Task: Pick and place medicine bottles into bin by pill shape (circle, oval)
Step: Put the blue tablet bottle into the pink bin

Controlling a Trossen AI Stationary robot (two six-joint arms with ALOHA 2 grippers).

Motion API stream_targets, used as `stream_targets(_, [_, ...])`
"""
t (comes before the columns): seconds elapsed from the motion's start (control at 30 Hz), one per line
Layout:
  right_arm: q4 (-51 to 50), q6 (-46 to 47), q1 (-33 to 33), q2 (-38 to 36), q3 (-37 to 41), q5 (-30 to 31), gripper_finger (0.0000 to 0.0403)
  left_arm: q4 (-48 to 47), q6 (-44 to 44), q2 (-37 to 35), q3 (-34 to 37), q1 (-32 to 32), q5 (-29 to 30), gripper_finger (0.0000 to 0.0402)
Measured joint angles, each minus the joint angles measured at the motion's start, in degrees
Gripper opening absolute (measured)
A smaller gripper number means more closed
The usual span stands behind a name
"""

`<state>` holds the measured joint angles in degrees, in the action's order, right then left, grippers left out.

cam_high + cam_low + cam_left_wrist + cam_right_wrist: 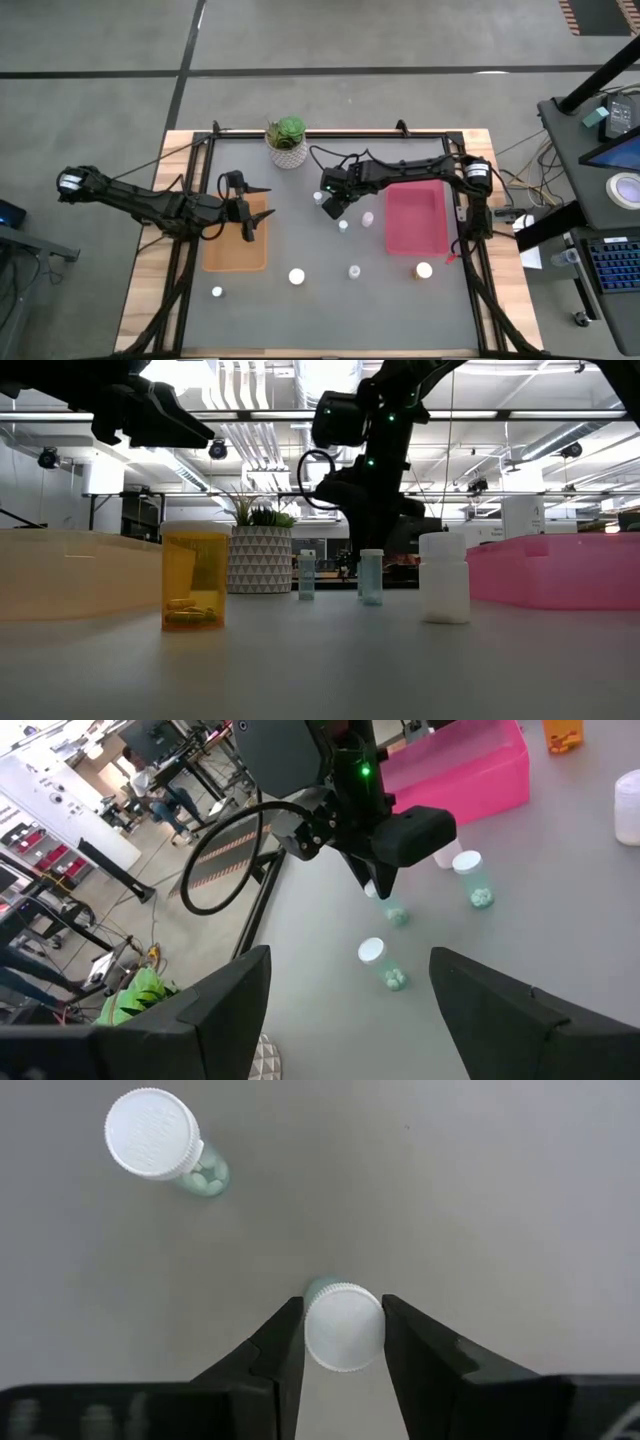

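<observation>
Between the potted plant [287, 138] and the pink bin [416, 217], our right end effector [343, 1330] has its fingers part open around a slim white-capped medicine bottle [343, 1325] standing on the table [330, 300]; our left end effector [247, 208] hangs wide open over the orange bin [234, 254].

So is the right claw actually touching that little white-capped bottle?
Not gripping it: in the right wrist view, the right gripper has its fingers part open on either side of the bottle's cap.

Grey table [320, 300], medicine bottles [297, 276], two bins [416, 218], plant [287, 141]
</observation>
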<state>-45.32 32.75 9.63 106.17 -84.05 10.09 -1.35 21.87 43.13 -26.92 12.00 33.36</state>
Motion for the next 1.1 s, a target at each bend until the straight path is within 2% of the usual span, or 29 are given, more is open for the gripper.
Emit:
stream_targets(0.3, [-2.1,0.0,-0.3,-4.4,0.0,0.5,0.0115,0.0,0.0,0.0,0.0,0.0,0.0,0.0257])
stream_targets(0.57, [-6.6,1.0,-1.6,-12.6,0.0,0.6,0.0115,0.0,0.0,0.0,0.0,0.0,0.0,0.0258])
stream_targets(0.73, [-12.7,3.1,-1.8,-17.9,0.0,0.6,0.0113,0.0,0.0,0.0,0.0,0.0,0.0,0.0258])
stream_targets(0.93, [-19.2,5.3,-1.8,-23.4,1.8,0.6,0.0115,0.0,0.0,0.0,0.0,0.0,0.0,0.0258])
stream_targets(1.1, [-20.5,7.1,-1.8,-28.2,6.3,1.6,0.0113,0.0,0.0,0.0,0.0,0.0,0.0,0.0258])
